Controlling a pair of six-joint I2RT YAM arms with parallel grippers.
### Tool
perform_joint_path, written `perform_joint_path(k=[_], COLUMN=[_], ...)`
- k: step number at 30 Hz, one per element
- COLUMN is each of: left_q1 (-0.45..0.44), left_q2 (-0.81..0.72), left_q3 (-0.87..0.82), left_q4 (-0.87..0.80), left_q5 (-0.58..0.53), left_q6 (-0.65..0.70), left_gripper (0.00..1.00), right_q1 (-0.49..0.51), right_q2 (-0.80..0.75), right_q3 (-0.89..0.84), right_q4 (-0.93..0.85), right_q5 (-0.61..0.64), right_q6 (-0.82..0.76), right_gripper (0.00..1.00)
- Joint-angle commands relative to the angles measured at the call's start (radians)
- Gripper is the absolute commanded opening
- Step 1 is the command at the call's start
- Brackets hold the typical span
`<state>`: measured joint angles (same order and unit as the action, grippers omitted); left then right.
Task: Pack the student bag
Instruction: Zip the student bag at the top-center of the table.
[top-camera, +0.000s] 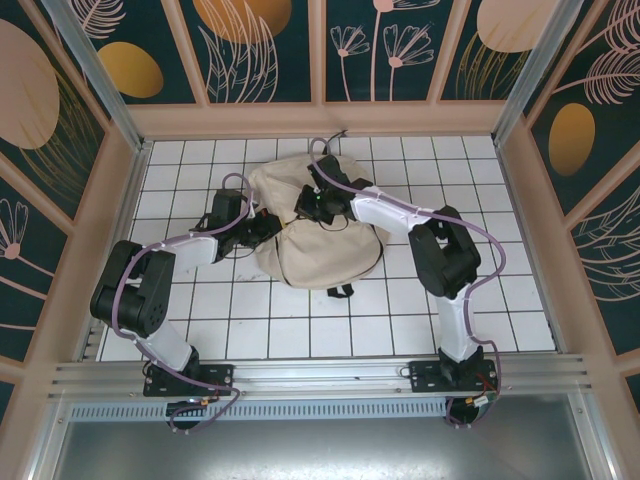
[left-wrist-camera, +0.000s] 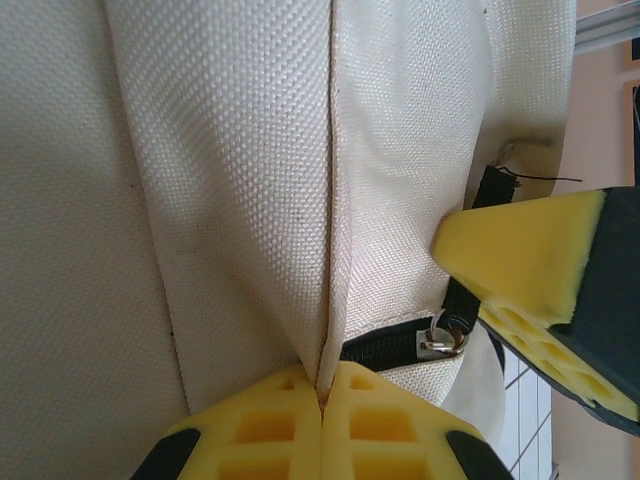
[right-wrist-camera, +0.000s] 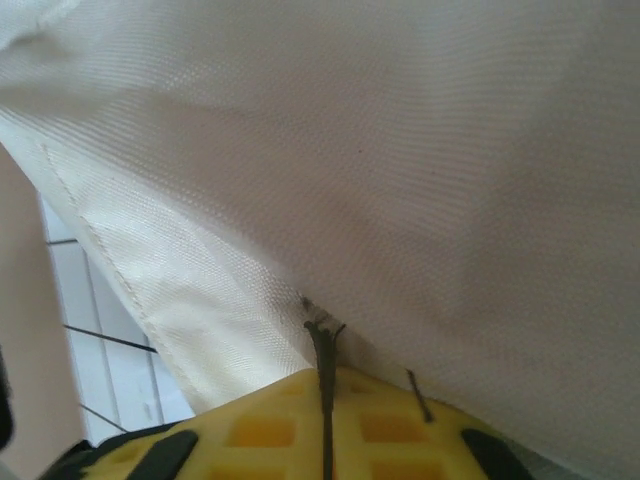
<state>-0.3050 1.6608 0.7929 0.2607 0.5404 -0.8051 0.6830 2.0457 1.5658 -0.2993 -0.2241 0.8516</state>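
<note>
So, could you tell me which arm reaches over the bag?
The right arm: the right gripper sits above the bag, while the left gripper meets its side edge.

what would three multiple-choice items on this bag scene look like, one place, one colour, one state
1. Where does the bag lie? A middle of the tiled table; B on the metal rail; C against the back wall.
2. Colour of its zipper? A red; B black; C white.
3. The left tool is: A wide open; B shut on nothing; C shut on a fold of the bag.
Key: 1 A, top view shows it mid-table; 2 B, its teeth are dark; 3 C, pads meet with cloth pinched between.
</note>
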Motion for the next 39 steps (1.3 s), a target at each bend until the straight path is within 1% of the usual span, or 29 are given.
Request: perform_joint_path(k=[1, 4, 7, 12, 16, 18, 20, 23, 28, 30, 32, 33, 39], left_q1=[-0.004, -0.004, -0.002, -0.002, -0.002, -0.003, -0.002, -0.002, -0.002, -0.001, 0.000, 0.001, 0.006], left_q2=[-0.045, -0.064, -0.077, -0.093, -0.101, -0.099, -0.096, -0.097, -0.104, -0.107, -0.110, -0.111, -0.117], left_q3=[0.023, 0.023, 0.021, 0.020, 0.019, 0.019, 0.022, 0.022, 0.020, 0.019, 0.018, 0.017, 0.014], left_q4=[-0.043, -0.109, -0.154, -0.191, -0.195, -0.192, -0.194, -0.189, -0.200, -0.208, -0.214, -0.216, -0.221], left_q5=[-0.012, -0.092, -0.150, -0.198, -0.204, -0.195, -0.187, -0.180, -0.199, -0.210, -0.216, -0.220, -0.230], left_q6=[0.004, 0.007, 0.007, 0.007, 0.003, 0.005, 0.012, 0.017, 0.020, 0.021, 0.024, 0.024, 0.027], left_gripper=[0.00, 0.00, 0.00, 0.00, 0.00, 0.00, 0.00, 0.00, 0.00, 0.00, 0.00, 0.00, 0.00], right_q1=[0.006, 0.003, -0.002, -0.034, -0.054, -0.068, -0.078, -0.079, -0.095, -0.124, -0.131, -0.165, -0.231], right_q2=[-0.026, -0.090, -0.125, -0.145, -0.165, -0.182, -0.198, -0.206, -0.193, -0.193, -0.200, -0.202, -0.194], right_q3=[0.017, -0.026, -0.065, -0.131, -0.172, -0.187, -0.192, -0.180, -0.175, -0.193, -0.214, -0.223, -0.249], right_q4=[-0.059, -0.025, 0.001, 0.035, 0.052, 0.063, 0.072, 0.078, 0.072, 0.087, 0.102, 0.106, 0.112], right_q5=[0.162, 0.269, 0.335, 0.374, 0.424, 0.423, 0.393, 0.388, 0.461, 0.461, 0.447, 0.450, 0.448], right_q6=[-0.049, -0.128, -0.204, -0.281, -0.317, -0.328, -0.332, -0.341, -0.338, -0.329, -0.324, -0.321, -0.316], right_gripper=[0.02, 0.00, 0.00, 0.00, 0.00, 0.00, 0.00, 0.00, 0.00, 0.00, 0.00, 0.00, 0.00])
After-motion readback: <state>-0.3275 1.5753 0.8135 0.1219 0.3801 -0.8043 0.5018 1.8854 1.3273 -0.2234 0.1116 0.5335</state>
